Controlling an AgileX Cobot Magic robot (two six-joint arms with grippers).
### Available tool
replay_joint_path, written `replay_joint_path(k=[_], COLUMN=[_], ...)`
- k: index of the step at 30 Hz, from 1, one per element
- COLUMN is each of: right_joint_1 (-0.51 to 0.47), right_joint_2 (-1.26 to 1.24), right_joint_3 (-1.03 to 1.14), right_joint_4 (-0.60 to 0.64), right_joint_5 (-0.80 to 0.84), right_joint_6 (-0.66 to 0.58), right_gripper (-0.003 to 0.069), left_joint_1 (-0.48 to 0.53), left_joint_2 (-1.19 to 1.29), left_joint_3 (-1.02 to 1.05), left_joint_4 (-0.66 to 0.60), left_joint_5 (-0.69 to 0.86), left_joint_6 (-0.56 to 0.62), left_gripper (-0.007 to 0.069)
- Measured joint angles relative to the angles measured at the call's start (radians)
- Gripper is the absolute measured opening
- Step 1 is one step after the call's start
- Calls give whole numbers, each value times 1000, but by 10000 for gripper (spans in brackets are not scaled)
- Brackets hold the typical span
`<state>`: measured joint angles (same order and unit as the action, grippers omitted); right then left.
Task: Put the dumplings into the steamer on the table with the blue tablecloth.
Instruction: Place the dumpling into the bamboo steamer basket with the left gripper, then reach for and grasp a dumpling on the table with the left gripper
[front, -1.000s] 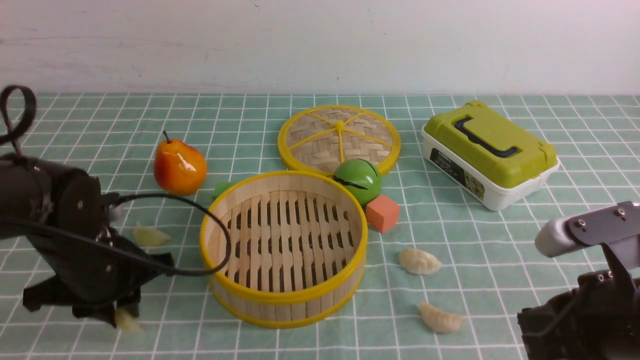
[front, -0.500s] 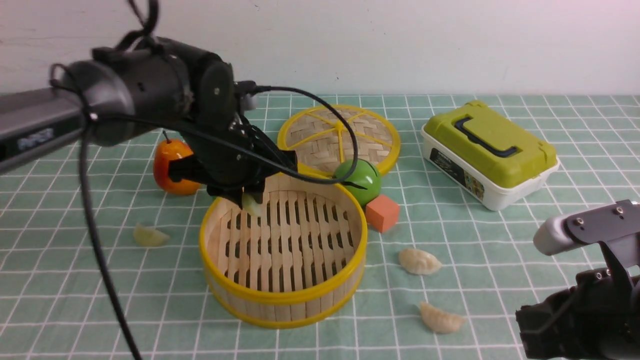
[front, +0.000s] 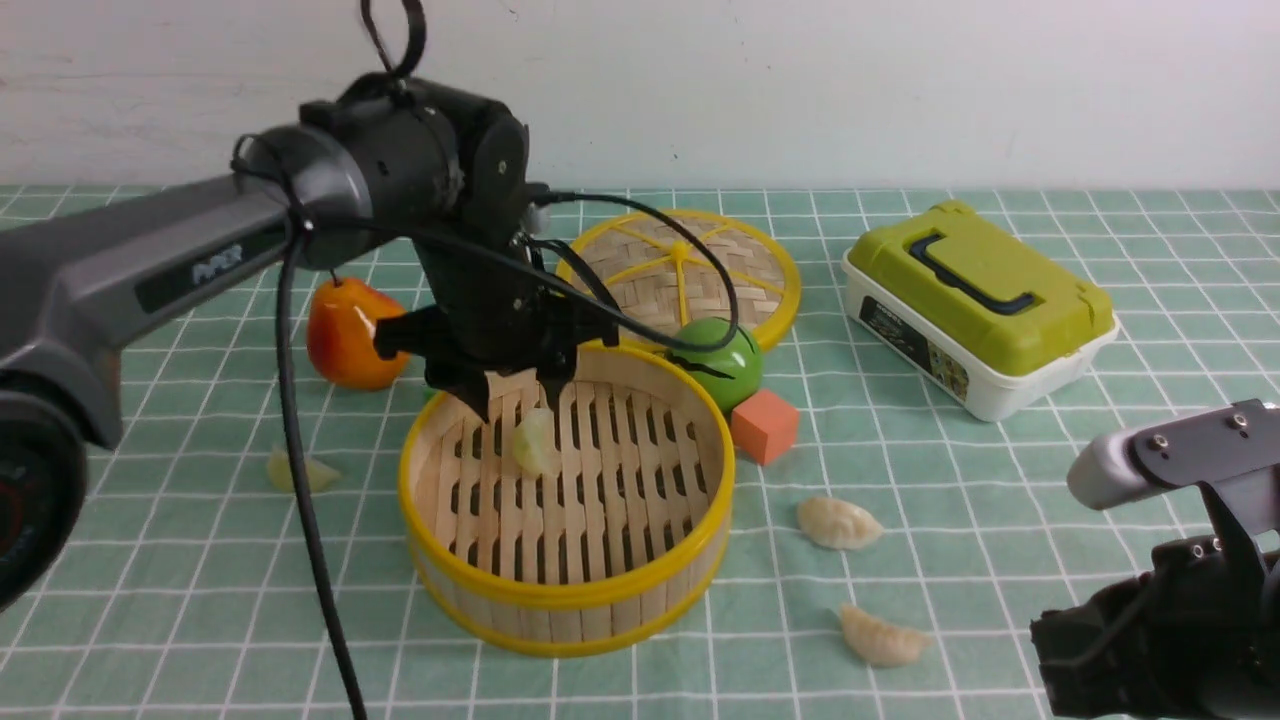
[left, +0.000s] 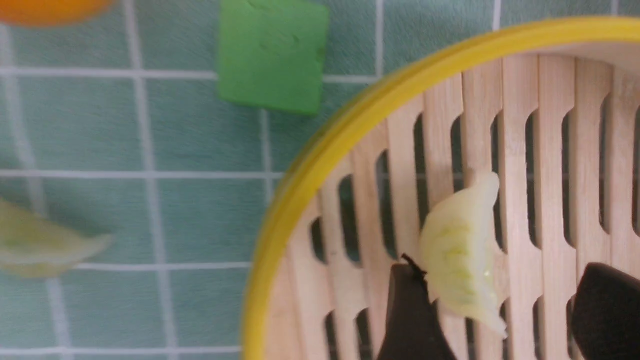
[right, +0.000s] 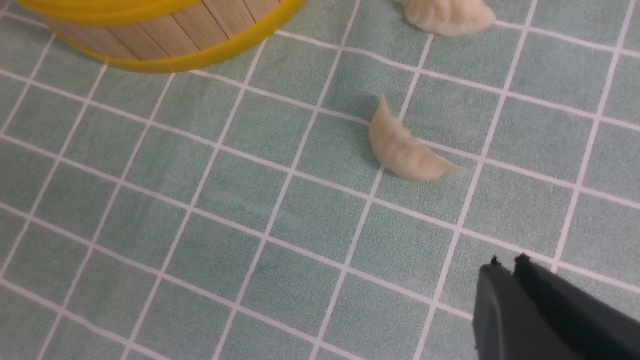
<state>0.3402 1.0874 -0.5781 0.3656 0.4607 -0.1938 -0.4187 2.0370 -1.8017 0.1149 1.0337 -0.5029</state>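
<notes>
Surface: the table (front: 1120, 210) is wholly covered by the tablecloth (front: 1000, 480), pale teal with a thin white grid of squares. It lies flat, though its lines run slightly wavy in the right wrist view.
Room: a plain pale wall (front: 800, 90) fills the top of the front view and meets the table's far edge in a straight line.
Steamer: the steamer (front: 570, 600) stands upright at lower centre of the front view, open, with its slatted floor showing.
Dumpling inside: one pale green dumpling (front: 535, 442) lies on the slats in the upper left part of the steamer floor.
Dumplings outside: a second green dumpling (front: 298, 472) lies on the cloth left of the steamer. Two cream dumplings, the upper cream dumpling (front: 838, 523) and the lower cream dumpling (front: 880, 637), lie on the cloth at lower right, apart from each other and from the basket.
Left gripper: the left gripper (front: 515, 395) hangs over the steamer's far left rim with its jaws wide apart. In the left wrist view the dumpling lies against one finger (left: 410, 315) and clear of the other, not clamped.
Right gripper: the right gripper (right: 506, 262) is above bare cloth at lower right, with its jaws together and nothing between them.
Other things: a pear (front: 357, 335) at left, a woven lid (front: 640, 280) behind the steamer, a green ball (front: 715, 360) and an orange block (front: 765, 425) by its right rim, a green block (left: 272, 52) just outside its far left rim, and a green-lidded box (front: 980, 300) at upper right.
</notes>
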Motion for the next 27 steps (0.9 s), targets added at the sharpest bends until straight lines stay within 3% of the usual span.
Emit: replay_joint_path(k=[6,9,12,19,24,27], right_joint_1=[0,0,0,0,0,0], right_joint_2=[0,0,0,0,0,0], right_joint_3=[0,0,0,0,0,0], right_joint_4=[0,23,41,46,46,46], right_joint_5=[0,0,0,0,1,1], right_joint_6=[0,0,-4,-27,-30,-30], right_gripper=[34,41,42,48,51,55], left_joint_1=[102,232,289,301,303,303], left_joint_2=[-144,-142,-103,-38,18,49], left_joint_3=[38,156,254,299,299,297], left_joint_4=[108,44,-16,61,71,59], left_joint_5=[89,61,-28,-172,-207,-214], left_joint_6=[-69,-91,-136,-319,-346,-316], left_gripper=[424,424,427,430,424,368])
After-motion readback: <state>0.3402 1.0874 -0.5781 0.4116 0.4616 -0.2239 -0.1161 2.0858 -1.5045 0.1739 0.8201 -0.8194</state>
